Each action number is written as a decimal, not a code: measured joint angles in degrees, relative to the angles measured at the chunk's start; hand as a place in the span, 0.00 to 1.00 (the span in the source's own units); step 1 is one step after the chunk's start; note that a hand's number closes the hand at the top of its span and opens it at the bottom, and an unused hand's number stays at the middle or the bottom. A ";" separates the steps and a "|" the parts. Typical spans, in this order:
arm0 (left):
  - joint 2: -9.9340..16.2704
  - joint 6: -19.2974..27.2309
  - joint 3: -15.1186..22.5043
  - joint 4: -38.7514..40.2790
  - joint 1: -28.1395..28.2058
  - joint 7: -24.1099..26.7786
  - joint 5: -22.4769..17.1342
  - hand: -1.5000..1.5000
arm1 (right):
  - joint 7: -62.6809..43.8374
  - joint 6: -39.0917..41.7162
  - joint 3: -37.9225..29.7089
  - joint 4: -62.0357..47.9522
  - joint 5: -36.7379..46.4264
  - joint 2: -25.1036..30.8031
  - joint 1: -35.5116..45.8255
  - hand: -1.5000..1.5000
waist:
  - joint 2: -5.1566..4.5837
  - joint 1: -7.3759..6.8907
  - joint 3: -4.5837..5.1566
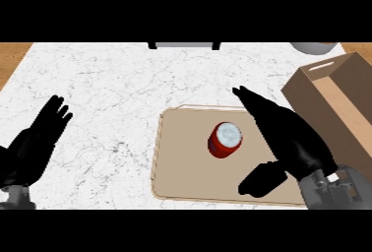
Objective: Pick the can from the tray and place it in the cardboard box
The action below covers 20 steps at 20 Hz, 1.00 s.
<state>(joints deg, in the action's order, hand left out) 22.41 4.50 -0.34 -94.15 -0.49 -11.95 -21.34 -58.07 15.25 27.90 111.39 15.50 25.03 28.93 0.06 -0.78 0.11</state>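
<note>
Head view: one can [224,140], one tray [181,172], one cardboard box [341,98]; both hands' fingers straight, empty

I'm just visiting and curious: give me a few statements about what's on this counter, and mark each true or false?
1. The red can stands on the tan tray. True.
2. The right hand is curled round the can. False: it is open beside it, fingers straight.
3. The cardboard box sits right of the tray. True.
4. The can is inside the box. False: it is on the tray.
5. The left hand rests open at the left edge. True.
</note>
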 measured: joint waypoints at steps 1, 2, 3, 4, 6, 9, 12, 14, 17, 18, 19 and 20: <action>-0.03 -0.07 -0.33 0.20 -0.38 -0.30 -0.13 0.50 | -0.80 0.45 -0.13 -0.09 -0.66 -0.56 0.72 0.00 | 0.00 0.13 -0.01; -0.11 0.03 -0.42 -0.05 -0.58 -0.67 -0.06 0.50 | -0.92 0.73 -0.16 -1.77 -0.79 -1.31 1.60 0.00 | 0.00 0.13 -0.02; 0.01 -0.36 -0.91 0.04 -0.32 -0.65 -0.19 0.50 | -1.15 1.14 -0.48 -1.72 -1.40 -1.55 1.64 0.00 | -0.01 0.22 -0.03; -0.23 -0.09 -0.85 0.03 -0.53 -0.80 0.21 0.50 | -1.27 1.45 -0.24 -2.05 -1.49 -1.78 1.44 0.00 | 0.01 0.33 -0.04; -1.19 0.28 -0.41 0.28 -0.47 -0.42 1.07 0.50 | -1.01 2.09 0.07 -2.54 -1.42 -1.75 0.44 0.00 | 0.01 0.50 -0.05; -0.65 -0.97 -1.85 -0.02 -0.05 -0.62 0.37 0.50 | -1.52 2.51 1.01 -3.56 -0.45 -3.19 0.12 0.00 | 0.02 0.51 -0.07; -0.64 -1.82 -2.94 1.23 -1.09 -0.63 0.37 0.50 | -0.44 3.24 0.94 -4.59 0.91 -3.75 -1.05 0.00 | 0.00 0.61 -0.08; -0.44 -3.15 -3.91 0.77 -0.13 -0.64 -0.01 0.50 | 0.58 4.18 0.11 -4.90 1.41 -4.08 -1.63 0.00 | -0.01 0.58 -0.09; -1.11 -3.35 -4.24 0.82 -0.86 -1.05 0.98 0.50 | 0.92 4.58 0.69 -4.00 4.11 -6.13 -2.91 0.00 | -0.01 0.66 -0.10; -1.65 -3.31 -4.00 0.76 -0.79 -0.95 1.46 0.50 | 1.17 5.13 -0.13 -4.22 4.14 -6.36 -2.40 0.00 | -0.01 0.64 -0.10; -1.77 -3.29 -4.22 0.92 -1.22 -1.52 1.61 0.50 | 1.99 5.35 -0.39 -5.20 5.10 -6.86 -2.63 0.00 | 0.00 0.64 -0.09; -2.01 -3.72 -4.33 1.02 -0.50 -0.95 1.90 0.50 | 2.20 5.41 -0.31 -6.15 6.13 -7.87 -2.04 0.00 | -0.02 0.59 -0.11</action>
<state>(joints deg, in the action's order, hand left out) 20.40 0.78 -4.67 -93.14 -0.98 -12.90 -19.44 -55.87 20.66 27.58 105.24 21.63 17.16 26.89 0.04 -0.19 0.01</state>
